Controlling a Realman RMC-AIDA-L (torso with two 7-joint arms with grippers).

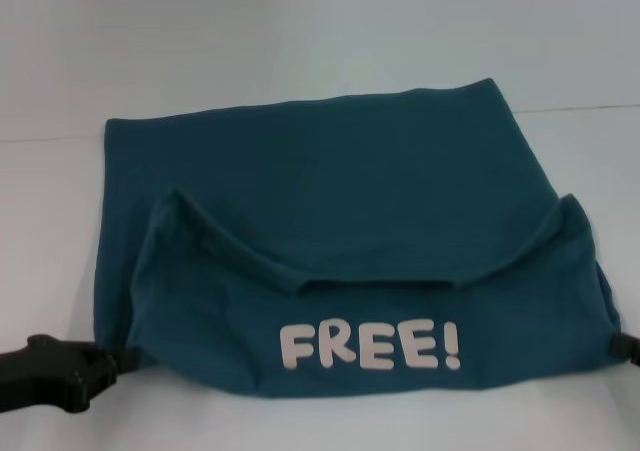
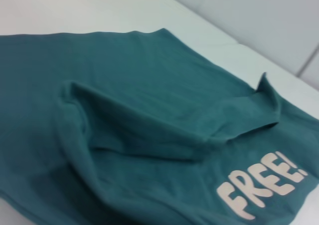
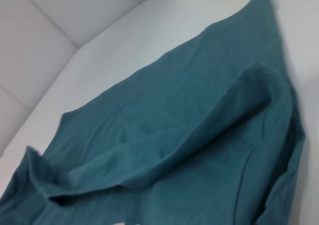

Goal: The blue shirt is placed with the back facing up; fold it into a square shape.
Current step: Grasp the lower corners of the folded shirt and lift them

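The blue shirt (image 1: 340, 191) lies spread on the white table, plain side up at the far end. Its near part is turned over toward the far side, so the white "FREE!" lettering (image 1: 370, 346) faces up. My left gripper (image 1: 112, 366) is at the near left corner of this fold, shut on the cloth, which gathers to a point there. At the near right corner only a black tip of my right gripper (image 1: 622, 346) shows, and the fabric pinches in toward it too. The left wrist view shows the fold and lettering (image 2: 261, 185). The right wrist view shows the raised fold (image 3: 199, 150).
The white table (image 1: 60, 221) runs around the shirt on the left, right and far sides. A pale wall (image 1: 300, 31) rises behind the table's far edge. Nothing else stands on the surface.
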